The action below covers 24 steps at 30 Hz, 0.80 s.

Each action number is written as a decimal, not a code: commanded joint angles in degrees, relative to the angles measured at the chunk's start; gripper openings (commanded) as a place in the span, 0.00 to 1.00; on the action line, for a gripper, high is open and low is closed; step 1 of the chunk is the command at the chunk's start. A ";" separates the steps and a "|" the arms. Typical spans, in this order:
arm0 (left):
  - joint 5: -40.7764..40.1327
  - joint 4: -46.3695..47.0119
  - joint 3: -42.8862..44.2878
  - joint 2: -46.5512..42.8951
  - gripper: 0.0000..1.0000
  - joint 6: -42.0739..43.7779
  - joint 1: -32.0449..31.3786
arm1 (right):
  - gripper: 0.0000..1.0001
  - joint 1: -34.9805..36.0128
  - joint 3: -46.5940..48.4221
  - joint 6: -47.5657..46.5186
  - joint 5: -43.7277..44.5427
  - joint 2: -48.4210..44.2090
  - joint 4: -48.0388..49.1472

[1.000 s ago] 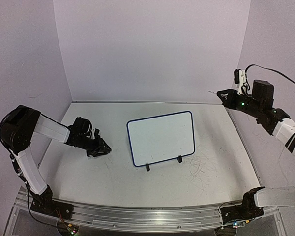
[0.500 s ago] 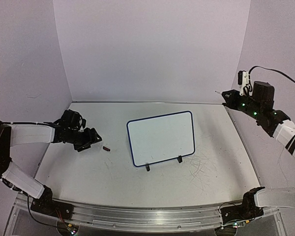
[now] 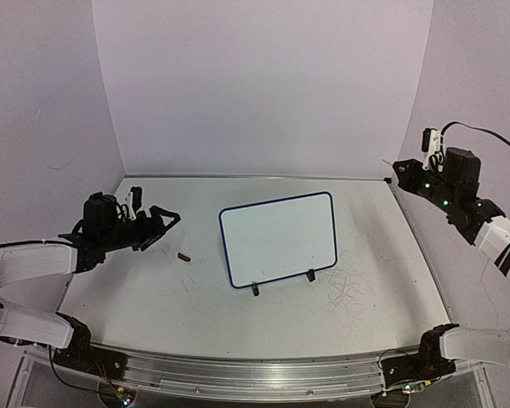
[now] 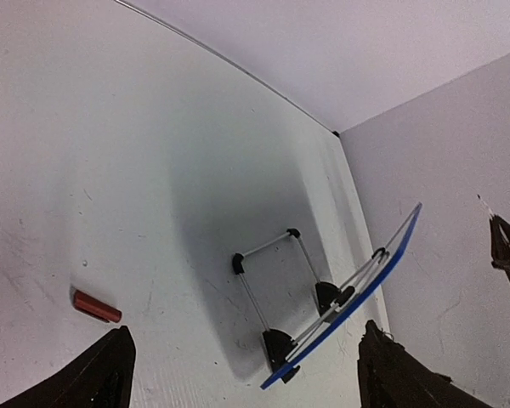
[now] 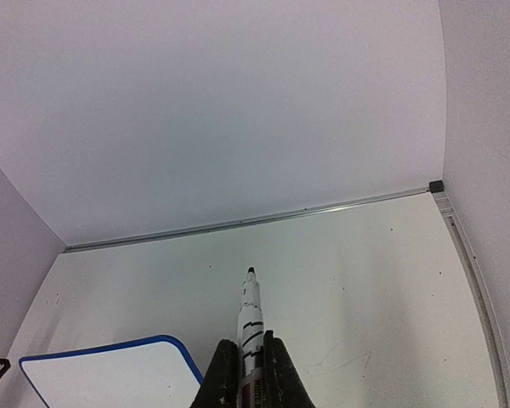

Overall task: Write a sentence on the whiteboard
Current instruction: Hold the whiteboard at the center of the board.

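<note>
My left gripper is spread wide with nothing between the fingers, raised over the table's left side. My right gripper pinches a white marker, tip out front (high, far right). Whiteboard stands mid-table on clip feet, leaning on its wire stand. A small red cylinder lies just left of it.

Soft, even light; the whiteboard casts a faint shadow; edges bend.
</note>
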 commanded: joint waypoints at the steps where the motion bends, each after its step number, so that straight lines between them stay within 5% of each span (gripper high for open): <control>1: 9.41 13.26 -0.20 2.60 0.86 0.44 -1.13 | 0.00 -0.37 0.88 -0.17 -2.96 0.32 3.52; 6: 12.80 16.95 -0.24 6.94 0.86 2.41 -1.92 | 0.00 -0.48 1.33 -2.32 -8.34 0.96 3.23; 13: 21.03 33.97 -0.25 17.39 0.84 -0.16 -4.23 | 0.00 -0.32 1.97 -2.01 -15.26 2.55 2.90; 24: 24.17 35.96 8.91 29.72 0.69 1.50 -9.70 | 0.00 0.70 2.08 -1.84 -17.51 1.64 2.89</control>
